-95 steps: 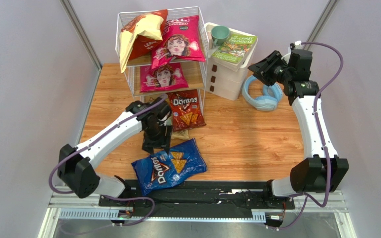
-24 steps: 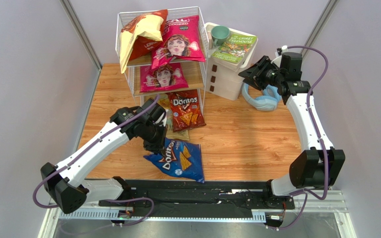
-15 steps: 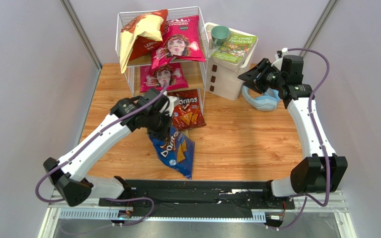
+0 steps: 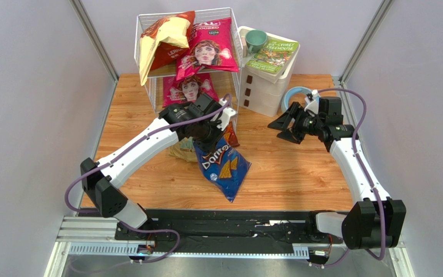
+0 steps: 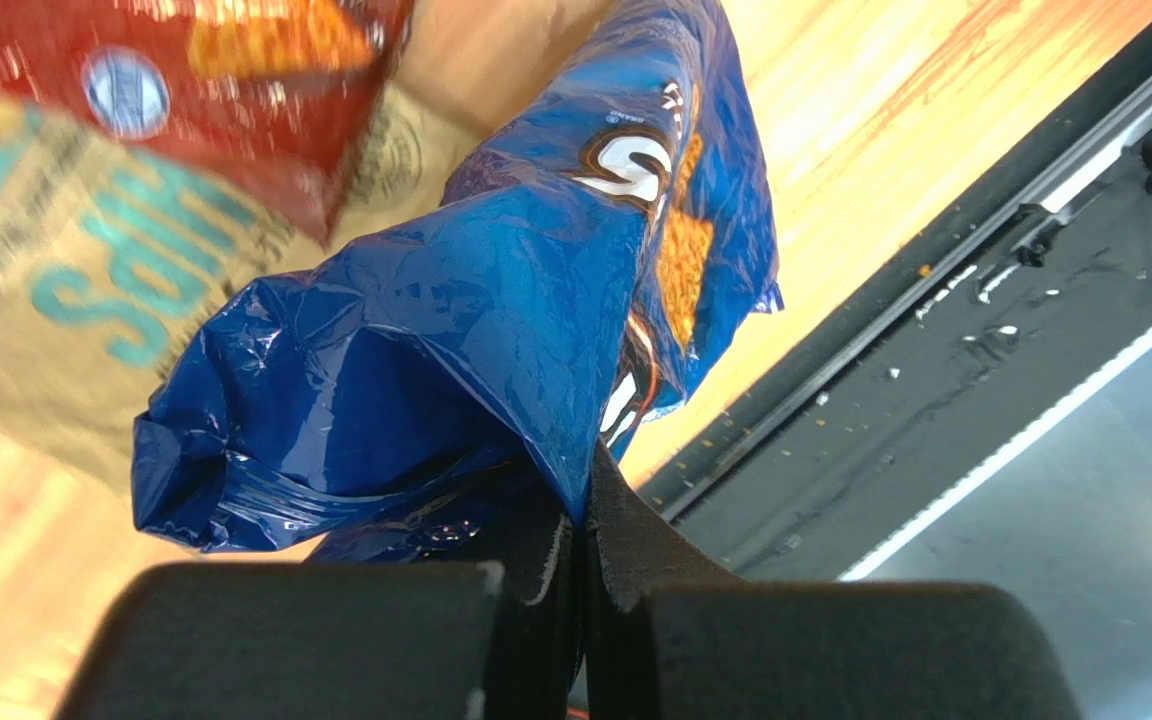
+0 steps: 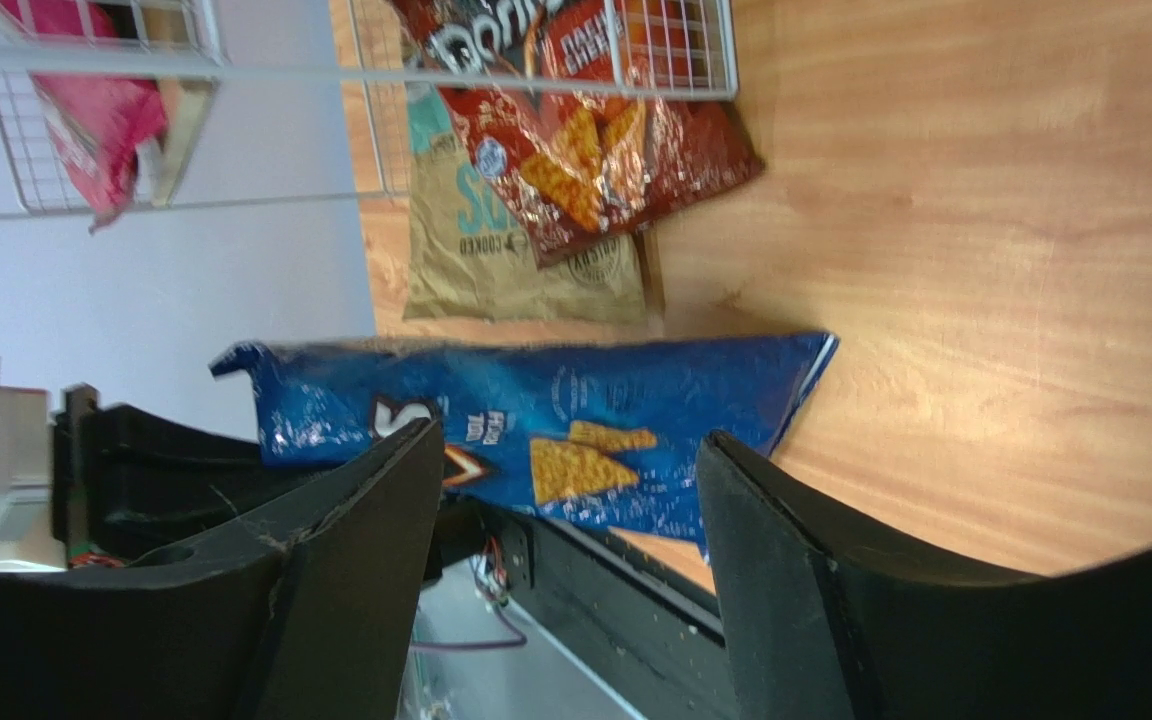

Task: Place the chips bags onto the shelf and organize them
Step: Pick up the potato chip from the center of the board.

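Shelf (image 4: 225, 85) at rear of table (image 4: 299, 167), drawer unit (image 4: 264, 92) just right, mug (image 4: 256, 40) and book (image 4: 274, 55) atop

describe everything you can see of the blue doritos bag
The blue Doritos bag is glossy, crinkled foil printed with the logo and orange chips. It hangs lengthwise from the left gripper, shut on its top edge, in front of the shelf. Whether its lower end touches the table is unclear.

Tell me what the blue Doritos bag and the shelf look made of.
blue Doritos bag: thin glossy plastic or foil film; it creases sharply and shows bright glints.
shelf: white coated wire frame, likely metal; tiers look like light wood, solid or laminate unclear.
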